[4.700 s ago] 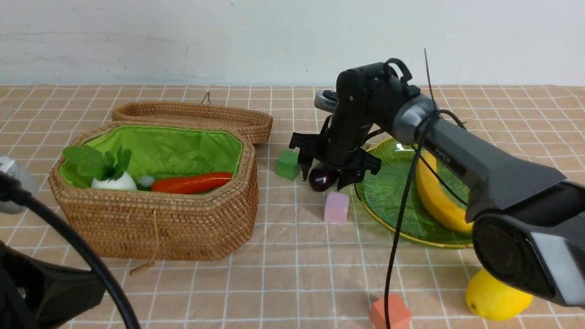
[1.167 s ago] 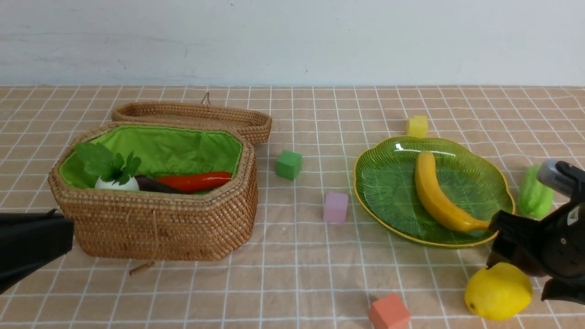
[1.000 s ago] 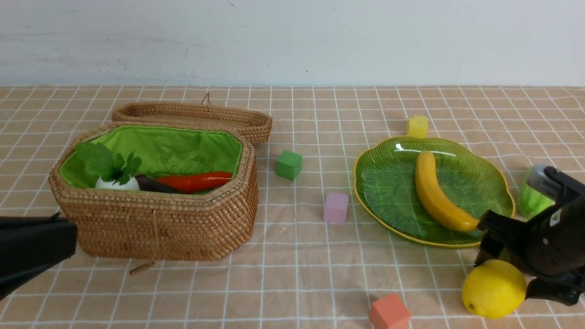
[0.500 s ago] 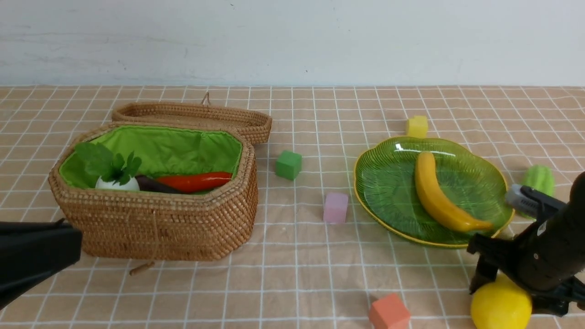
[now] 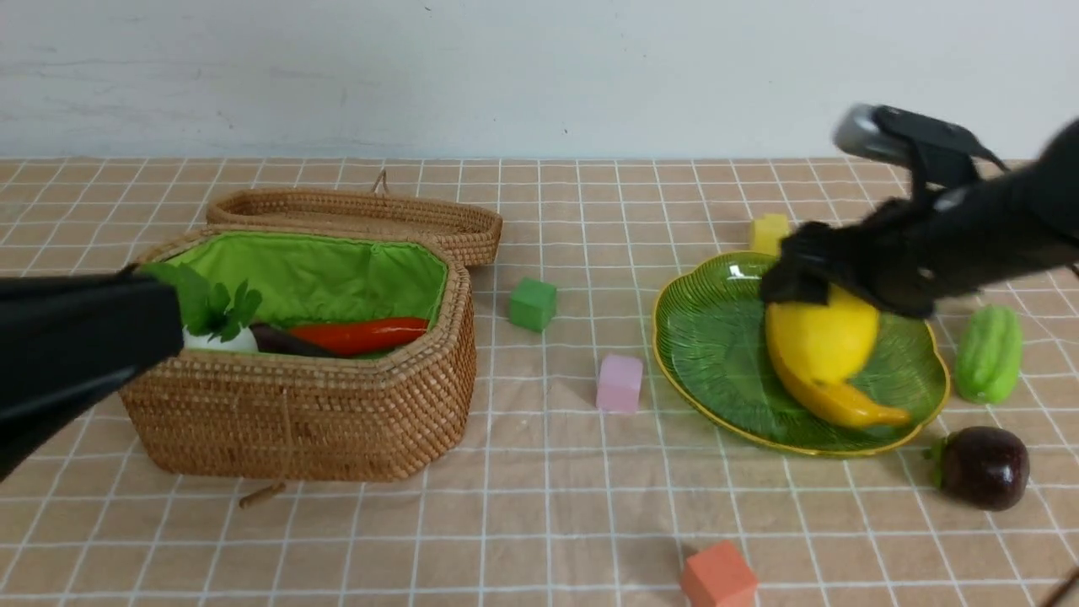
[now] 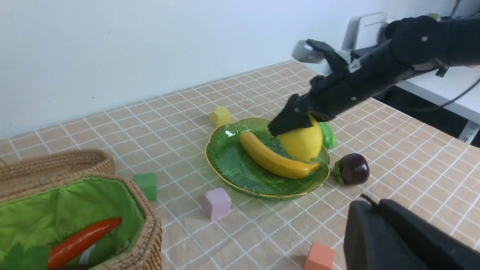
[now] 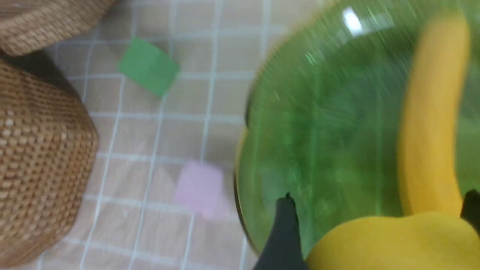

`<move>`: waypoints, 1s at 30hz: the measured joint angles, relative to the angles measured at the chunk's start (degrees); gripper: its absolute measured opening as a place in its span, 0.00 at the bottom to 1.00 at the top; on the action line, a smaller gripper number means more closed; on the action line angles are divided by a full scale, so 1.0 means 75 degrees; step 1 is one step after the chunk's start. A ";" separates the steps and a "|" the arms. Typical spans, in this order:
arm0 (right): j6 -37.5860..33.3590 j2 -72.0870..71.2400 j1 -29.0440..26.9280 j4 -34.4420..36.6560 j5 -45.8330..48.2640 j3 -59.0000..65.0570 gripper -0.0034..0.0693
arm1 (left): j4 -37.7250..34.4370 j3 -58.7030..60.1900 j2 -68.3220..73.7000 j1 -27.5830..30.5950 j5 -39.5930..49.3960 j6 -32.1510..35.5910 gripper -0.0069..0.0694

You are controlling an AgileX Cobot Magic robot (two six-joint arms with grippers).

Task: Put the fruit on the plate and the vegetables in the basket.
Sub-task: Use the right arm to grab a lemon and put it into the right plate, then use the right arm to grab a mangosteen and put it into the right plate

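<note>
Where the front view looks across the checked cloth, the right gripper [image 5: 839, 291] clamps the lemon [image 5: 822, 341] from above, over the plate [image 5: 716, 354] and close over the banana [image 5: 843, 406] that lies in it (whether the lemon rests on anything I cannot tell). The purple fruit [image 5: 982, 466] sits on the cloth just beside the plate's near right rim, and the gourd [image 5: 988, 354] lies on the cloth at the plate's right. At the left, the basket [image 5: 295, 421] holds the carrot [image 5: 354, 335], the radish [image 5: 221, 340] and the eggplant [image 5: 282, 341], with the left arm [image 5: 76, 354] a black blur in front of its corner. In the left wrist view the left gripper [image 6: 405, 236] fills the near corner, jaws pressed shut, well apart from the plate [image 6: 232, 168]. There the lemon [image 6: 302, 140] shows gripped on the far side of the banana [image 6: 270, 159], and the purple fruit [image 6: 352, 168] is just outside the rim. The right wrist view, blurred, shows a dark finger [image 7: 285, 232] at one side of the lemon [image 7: 393, 243], with the banana [image 7: 431, 112] and the green glass beyond.
</note>
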 joint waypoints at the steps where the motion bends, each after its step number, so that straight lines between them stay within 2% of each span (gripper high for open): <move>1: -0.0317 0.0267 0.0067 0.0082 -0.0109 -0.0150 0.81 | -0.0019 0.0000 0.0086 0.0000 0.0000 0.0000 0.11; 5: -0.1304 0.1343 0.0213 0.0272 -0.0191 -0.0956 0.83 | -0.0068 0.0000 0.0402 0.0000 0.0063 0.0000 0.12; 10: -0.1455 0.1757 0.0181 0.0272 -0.0044 -0.1275 0.98 | -0.0074 0.0000 0.0659 0.0000 0.0080 0.0000 0.12; 13: -0.1401 0.1558 0.0093 0.0272 0.0121 -0.1282 0.98 | -0.0074 0.0000 0.0697 0.0000 0.0080 0.0000 0.12; 16: -0.1074 0.1066 -0.0122 0.0226 0.0908 -0.1301 0.93 | -0.0074 0.0000 0.0697 0.0000 0.0080 0.0000 0.12; 18: -0.0546 0.0378 -0.0502 -0.0079 0.2192 -0.1282 0.82 | -0.0074 0.0008 0.0697 0.0000 0.0080 0.0000 0.12; 19: -0.0500 0.0322 -0.0502 -0.0122 0.2192 -0.1271 0.81 | -0.0074 0.0008 0.0697 0.0000 0.0080 0.0000 0.12; 20: -0.0134 -0.0127 -0.0855 -0.0556 0.2928 -0.1054 0.70 | -0.0074 0.0008 0.0697 0.0000 0.0080 0.0007 0.12; 21: -0.0098 -0.0241 -0.0899 -0.0606 0.2992 -0.0964 0.67 | -0.0074 0.0008 0.0697 0.0000 0.0080 0.0007 0.12; 23: 0.0322 -0.0940 -0.1513 -0.1276 0.3501 -0.0124 0.49 | -0.0074 0.0008 0.0697 0.0000 0.0080 0.0085 0.12; 25: 0.0573 -0.1370 -0.1969 -0.1578 0.3553 0.0777 0.40 | -0.0074 0.0008 0.0697 0.0000 0.0080 0.0162 0.12; 28: 0.0769 -0.1817 -0.2620 -0.1674 0.3146 0.1800 0.38 | -0.0074 0.0008 0.0697 0.0000 0.0080 0.0204 0.12; 30: 0.0789 -0.1887 -0.2839 -0.1633 0.2835 0.2142 0.45 | -0.0074 0.0008 0.0697 0.0000 0.0080 0.0211 0.12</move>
